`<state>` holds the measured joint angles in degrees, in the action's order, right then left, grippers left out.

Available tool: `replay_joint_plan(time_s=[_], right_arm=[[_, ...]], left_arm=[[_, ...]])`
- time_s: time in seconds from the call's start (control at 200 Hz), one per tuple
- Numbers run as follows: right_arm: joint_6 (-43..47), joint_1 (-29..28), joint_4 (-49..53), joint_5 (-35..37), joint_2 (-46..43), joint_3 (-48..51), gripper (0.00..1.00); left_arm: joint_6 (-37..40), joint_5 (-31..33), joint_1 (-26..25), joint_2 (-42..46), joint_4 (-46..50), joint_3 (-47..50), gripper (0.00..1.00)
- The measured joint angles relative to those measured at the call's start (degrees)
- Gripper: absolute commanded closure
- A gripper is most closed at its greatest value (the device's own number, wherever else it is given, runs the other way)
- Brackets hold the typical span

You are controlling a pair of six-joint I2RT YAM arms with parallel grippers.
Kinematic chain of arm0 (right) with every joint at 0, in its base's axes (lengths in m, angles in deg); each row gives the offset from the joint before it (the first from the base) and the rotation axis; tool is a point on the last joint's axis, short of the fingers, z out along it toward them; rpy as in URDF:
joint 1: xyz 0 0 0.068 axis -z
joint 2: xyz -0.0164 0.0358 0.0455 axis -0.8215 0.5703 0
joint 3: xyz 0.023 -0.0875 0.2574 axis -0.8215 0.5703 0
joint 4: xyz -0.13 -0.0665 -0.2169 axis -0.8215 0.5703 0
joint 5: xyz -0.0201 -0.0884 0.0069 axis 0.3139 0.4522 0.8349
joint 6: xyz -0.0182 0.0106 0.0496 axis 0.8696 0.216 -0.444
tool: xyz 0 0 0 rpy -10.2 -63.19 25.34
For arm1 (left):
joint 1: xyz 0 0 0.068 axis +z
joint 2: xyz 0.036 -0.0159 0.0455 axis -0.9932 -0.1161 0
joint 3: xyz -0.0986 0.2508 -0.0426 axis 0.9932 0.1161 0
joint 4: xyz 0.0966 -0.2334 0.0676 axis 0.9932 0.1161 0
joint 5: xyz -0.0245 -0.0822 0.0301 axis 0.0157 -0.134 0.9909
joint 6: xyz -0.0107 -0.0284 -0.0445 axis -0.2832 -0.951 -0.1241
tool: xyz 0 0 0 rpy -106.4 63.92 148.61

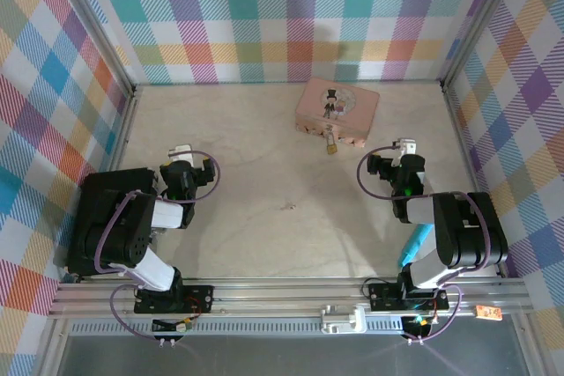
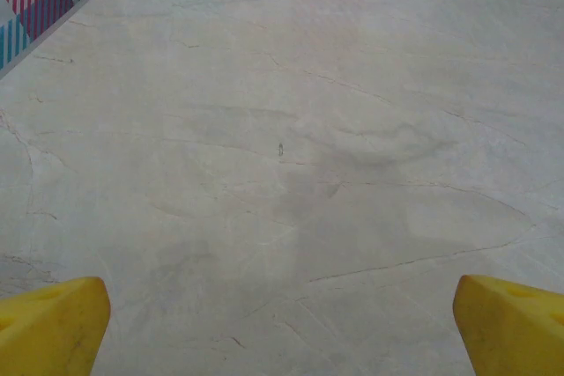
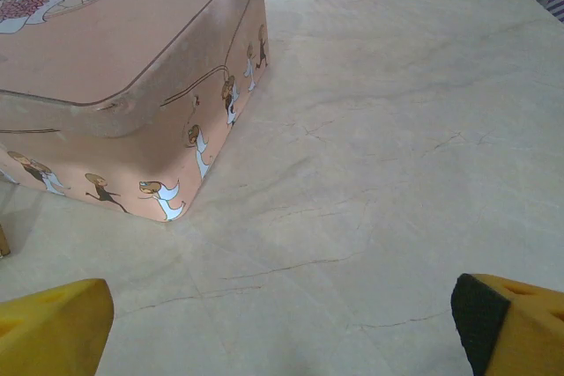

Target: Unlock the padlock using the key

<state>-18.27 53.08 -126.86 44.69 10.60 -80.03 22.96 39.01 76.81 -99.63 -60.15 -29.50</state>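
Step in hand: start of the task; the key is not yet picked up and nothing is held.
Left gripper: fingers spread wide, empty, over bare table.
Right gripper: fingers spread wide, empty, near the right corner of the pink tin.
Padlock: at the tin's near edge, touching it.
Key: judged to be the small dark sliver mid-table, well apart from the padlock; too small to confirm.
Next move: one gripper should descend onto the sliver and pinch it low and precisely.
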Motion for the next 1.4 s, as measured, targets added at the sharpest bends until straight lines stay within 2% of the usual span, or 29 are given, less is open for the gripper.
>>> replay_joint_plan(time_s=[0.975, 1.045, 1.19, 1.3, 1.4], right_arm=[[0.00, 0.00, 0.02, -0.20, 0.00, 0.00, 0.01], [0.02, 0.00, 2.38, -0.59, -0.94, -0.26, 0.01], [-0.79, 0.00, 16.09, -0.59, -7.19, -5.31, 0.01], [-3.98, 0.00, 25.00, -0.31, -11.04, -11.89, 0.01], [-7.17, 0.00, 32.48, -0.35, -10.86, -18.67, 0.01]], left_arm=[[0.02, 0.00, 0.09, 0.00, -0.02, 0.00, 0.00], [0.04, 0.00, 0.07, 0.24, 0.42, -0.02, 0.00], [-0.02, 1.90, -0.48, 4.74, 12.22, -4.37, 0.00], [-2.47, 4.31, -0.57, 8.22, 24.48, -14.01, 0.00], [-6.80, 4.50, -0.57, 10.29, 32.83, -22.10, 0.01]])
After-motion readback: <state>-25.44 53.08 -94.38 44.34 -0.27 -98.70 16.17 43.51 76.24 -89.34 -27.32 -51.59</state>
